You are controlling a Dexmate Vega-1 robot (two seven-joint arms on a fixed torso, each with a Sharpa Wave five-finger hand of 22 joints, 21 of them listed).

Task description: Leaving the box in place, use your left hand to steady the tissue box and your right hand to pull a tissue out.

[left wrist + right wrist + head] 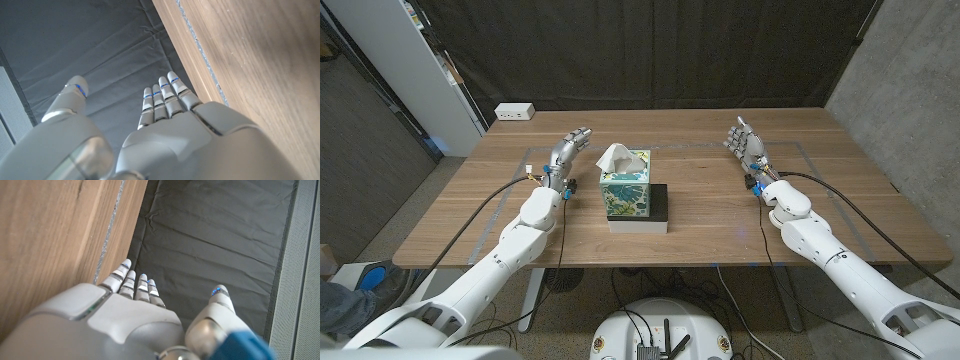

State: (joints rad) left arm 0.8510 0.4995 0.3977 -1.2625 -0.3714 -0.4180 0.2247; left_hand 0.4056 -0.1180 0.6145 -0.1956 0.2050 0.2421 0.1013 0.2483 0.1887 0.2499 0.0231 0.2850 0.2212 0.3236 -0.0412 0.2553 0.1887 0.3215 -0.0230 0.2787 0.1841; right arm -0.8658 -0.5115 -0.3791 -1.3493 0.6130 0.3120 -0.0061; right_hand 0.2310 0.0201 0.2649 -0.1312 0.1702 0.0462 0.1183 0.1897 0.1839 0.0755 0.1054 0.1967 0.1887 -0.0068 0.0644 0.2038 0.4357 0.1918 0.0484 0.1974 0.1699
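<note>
Your tissue box [625,191] sits near the middle of the wooden table [720,215], a cube w/ a teal-green floral print, resting on a flat black slab [657,206] over a white base [640,227]; the box takes the slab's left part, so black shows to the box's right. A white tissue [615,156] stands up out of the top slot, puffed and leaning a bit toward your left hand.

Your left hand [569,150] is just beside the box on its left, not touching it. It holds nothing, fingers extended and apart, thumb out to the side; in the left wrist view the fingers [162,100] run straight along the table's surface w/ the thumb splayed away. Palm looks upright, on edge.

Your right hand [747,143] is well apart from the box, off to its right and a little farther back. It's spread wide and empty too; right wrist view shows fingers [134,283] straight, thumb off to one side.

Beyond the box, at the table's far left corner, a white power strip [514,112] lies on the tabletop by a white cabinet [415,70]. Dark curtain [650,50] hangs behind the table. Pale tape lines [800,160] mark a rectangle around the box.
</note>
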